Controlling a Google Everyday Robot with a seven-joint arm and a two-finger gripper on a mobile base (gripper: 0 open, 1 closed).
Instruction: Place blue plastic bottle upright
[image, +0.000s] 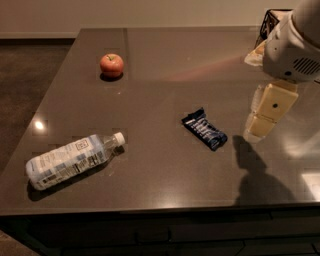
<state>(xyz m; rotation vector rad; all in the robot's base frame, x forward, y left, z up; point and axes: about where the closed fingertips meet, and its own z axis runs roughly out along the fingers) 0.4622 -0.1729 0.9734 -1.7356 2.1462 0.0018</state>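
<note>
The blue plastic bottle (74, 160) lies on its side near the front left corner of the dark table (165, 75). It is clear, with a pale blue-and-white label, and its white cap points right and slightly back. My gripper (266, 111) hangs from the white arm (292, 50) at the right side of the table. It is above the surface and far to the right of the bottle. It holds nothing that I can see.
A red apple (111, 65) sits at the back left. A dark blue snack wrapper (204, 129) lies mid-table, between bottle and gripper. A dark wire basket (266, 21) stands at the back right, partly behind the arm. The table's front edge is near the bottle.
</note>
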